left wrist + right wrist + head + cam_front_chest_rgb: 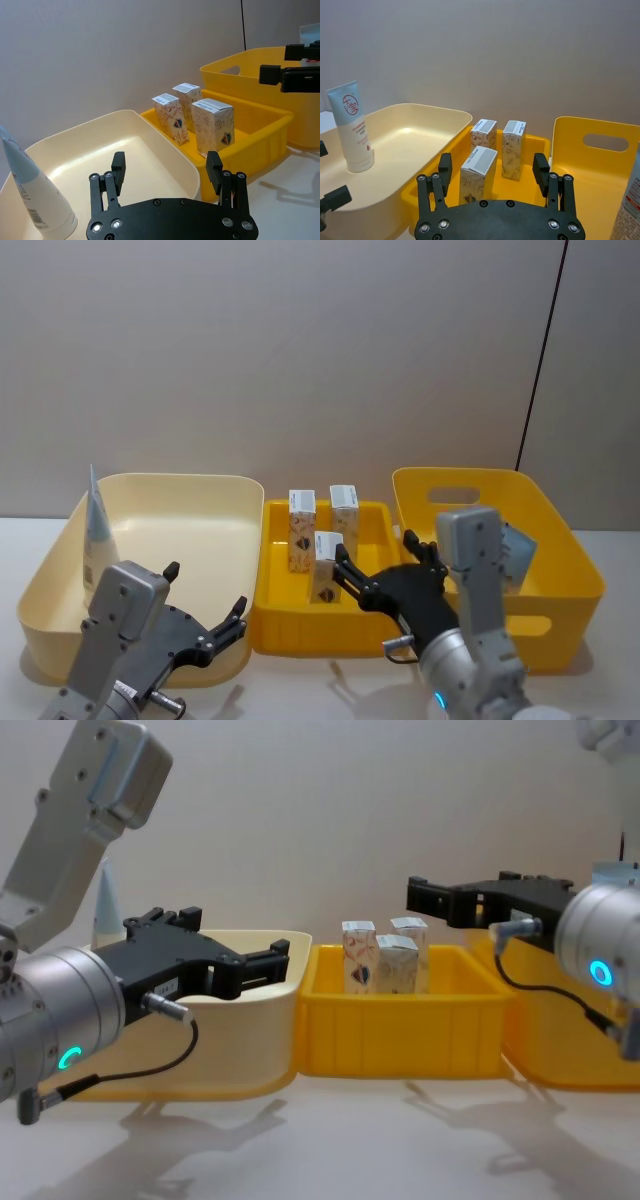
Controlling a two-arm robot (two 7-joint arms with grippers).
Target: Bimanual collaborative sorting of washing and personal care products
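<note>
Three small white cartons (314,540) stand upright in the low yellow tray (290,632); in the right wrist view the nearest carton (477,174) is just beyond my fingers. A pale blue tapered tube (97,532) stands on its cap at the far left of the cream bin (200,490). Another tube (516,554) leans inside the deep yellow bin (560,540). My left gripper (205,592) hovers open and empty over the cream bin's near right corner. Above the tray's right side, my right gripper (375,546) is open, holding nothing.
The three containers sit side by side on a pale table, touching each other. A plain wall stands close behind them. Bare tabletop (330,1140) lies in front of the bins. A dark cable (540,350) runs down the wall at the right.
</note>
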